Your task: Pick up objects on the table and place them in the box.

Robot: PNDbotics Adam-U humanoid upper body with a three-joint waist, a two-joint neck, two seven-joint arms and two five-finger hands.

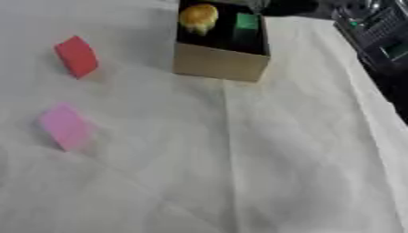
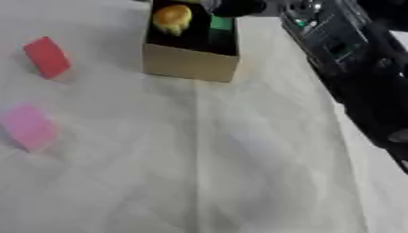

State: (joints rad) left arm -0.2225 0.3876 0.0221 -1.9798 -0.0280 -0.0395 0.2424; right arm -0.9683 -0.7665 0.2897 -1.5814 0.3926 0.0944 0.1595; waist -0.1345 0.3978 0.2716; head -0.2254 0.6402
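Two blocks left on the white-clothed worktop (image 1: 279,173): red block (image 1: 76,56) far left, pink block (image 1: 65,126) nearer. Both look light, rigid; pinch opposite flat faces. Cardboard box (image 1: 219,63) already holds a yellow lump (image 1: 197,18) and a green piece (image 1: 246,22). One robot hand in view at upper right, state of both unknown.

No legible text, label, brand, number or sign on any item in either view. Cardboard box (image 1: 220,63): plain front wall, unmarked. Red block (image 1: 76,56): plain faces. Pink block (image 1: 64,126): plain faces. Green block (image 1: 246,22) and yellow rounded object (image 1: 198,17) inside the box: no markings made out. White tablecloth (image 1: 279,159): unprinted. Dark equipment (image 2: 350,50) at right edge: blurred, nothing readable.
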